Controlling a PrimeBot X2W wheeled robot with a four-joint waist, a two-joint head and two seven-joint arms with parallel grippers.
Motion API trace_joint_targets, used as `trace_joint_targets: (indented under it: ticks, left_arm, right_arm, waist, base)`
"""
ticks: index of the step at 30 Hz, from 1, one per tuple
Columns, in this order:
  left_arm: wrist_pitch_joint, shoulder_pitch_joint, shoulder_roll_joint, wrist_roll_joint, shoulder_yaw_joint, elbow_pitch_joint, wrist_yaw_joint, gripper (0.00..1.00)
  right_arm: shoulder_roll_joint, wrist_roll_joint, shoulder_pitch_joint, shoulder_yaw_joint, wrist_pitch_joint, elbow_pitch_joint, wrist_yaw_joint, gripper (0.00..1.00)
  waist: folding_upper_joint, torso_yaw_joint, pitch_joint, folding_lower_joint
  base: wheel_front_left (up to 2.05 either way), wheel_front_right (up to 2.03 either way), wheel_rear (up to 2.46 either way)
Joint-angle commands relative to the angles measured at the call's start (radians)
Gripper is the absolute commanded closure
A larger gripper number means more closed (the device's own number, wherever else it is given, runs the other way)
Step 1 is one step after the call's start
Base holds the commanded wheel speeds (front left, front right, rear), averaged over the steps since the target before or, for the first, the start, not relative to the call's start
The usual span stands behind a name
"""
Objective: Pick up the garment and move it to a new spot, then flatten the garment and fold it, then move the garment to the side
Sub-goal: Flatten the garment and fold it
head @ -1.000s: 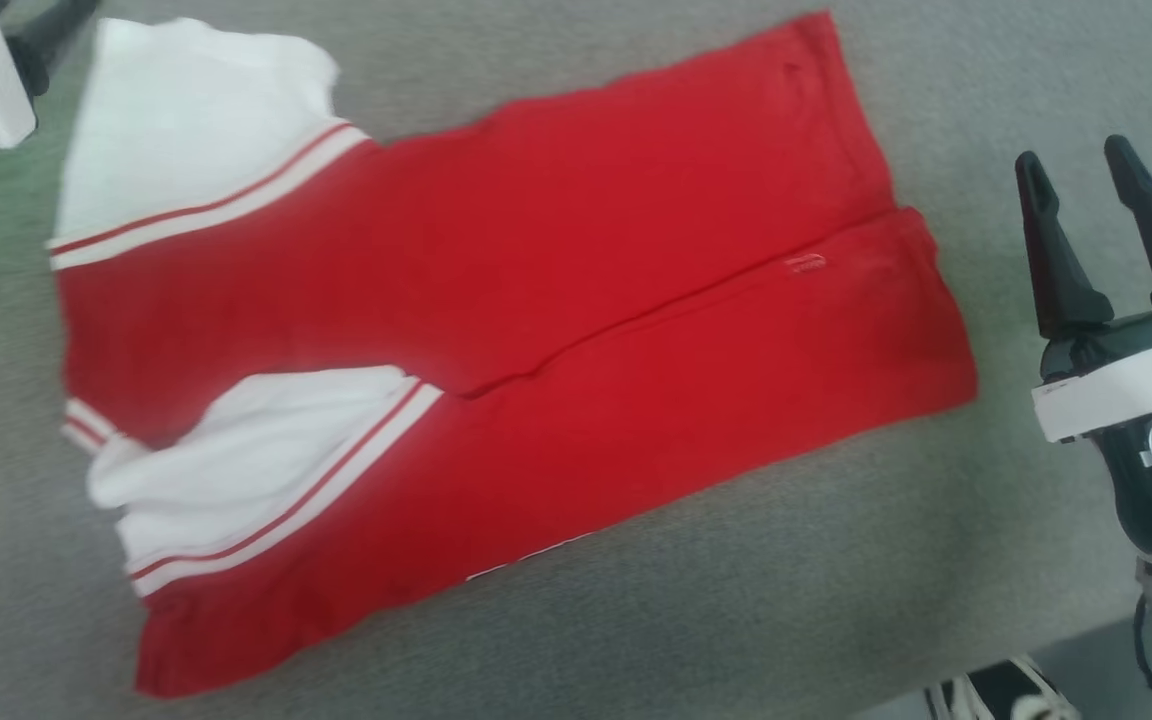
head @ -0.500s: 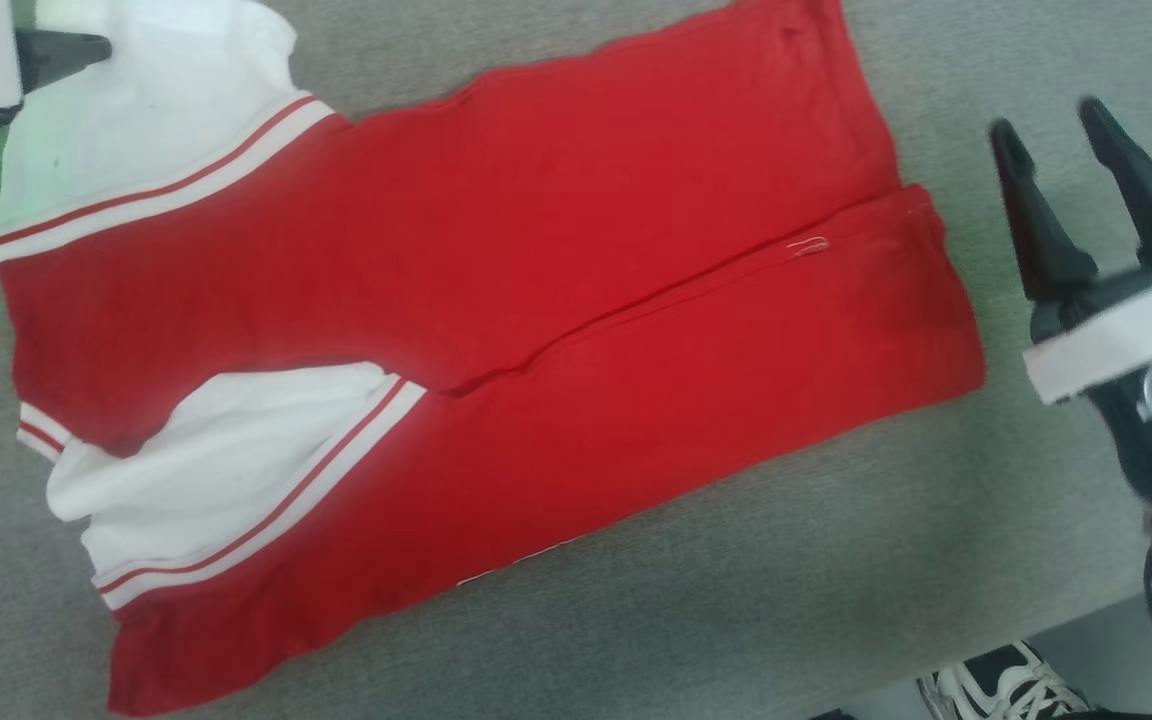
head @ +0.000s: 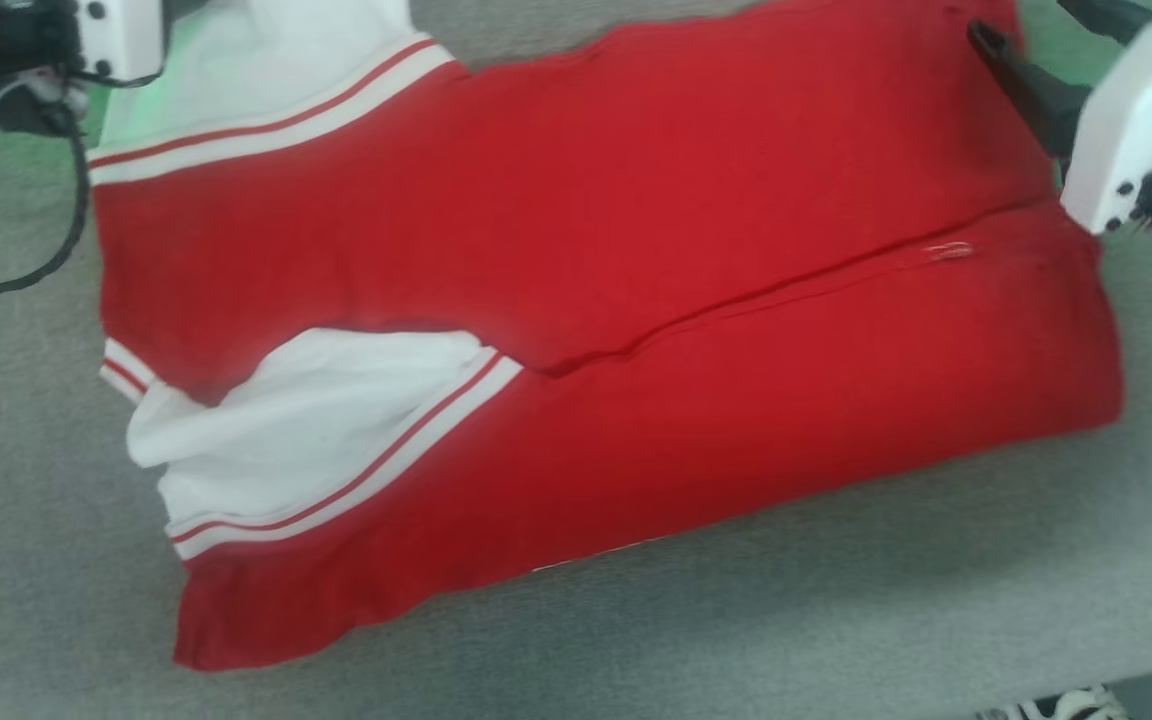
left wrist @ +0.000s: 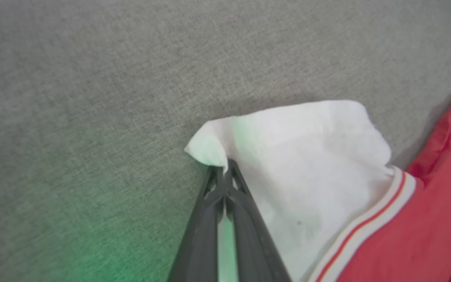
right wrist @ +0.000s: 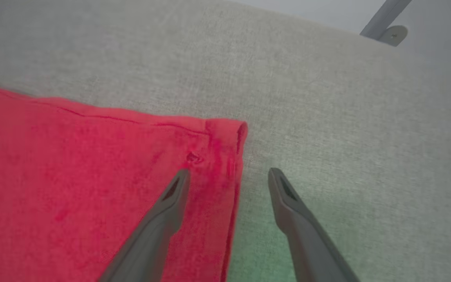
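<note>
The soft red jersey (head: 636,250) lies folded on a grey woven worktop (head: 836,620). The left end effector (left wrist: 223,169) pinches its curled white sleeve corner, while the right end effector (right wrist: 229,176), spread wide, straddles the stitched red hem.

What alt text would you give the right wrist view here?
The right gripper, open, is poised over a corner of the red garment: one dark finger above the cloth, the other above the grey fabric surface beside its hem.

Grey cloth-covered worktable (head: 836,620); kind of room unclear.
</note>
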Motion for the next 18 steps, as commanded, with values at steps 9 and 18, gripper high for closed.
trace_joint_targets:
  ticks: [9,18]
  left_arm:
    - [-0.051,0.043,-0.043,-0.031,-0.057,-0.075,-0.004,1.0]
    - [-0.248,0.098,-0.047,-0.104,-0.026,-0.192,-0.003,1.0]
  right_arm:
    - [-0.014,0.082,-0.135,0.13,0.189,0.153,0.0,0.66]
    - [-0.061,0.141,-0.093,0.101,0.084,0.133,0.0,1.0]
  waist:
    - [0.0,0.063,0.013,0.0]
    - [0.0,0.112,-0.118,0.0]
  base:
    - [0.0,0.0,0.0]
    - [0.0,0.0,0.0]
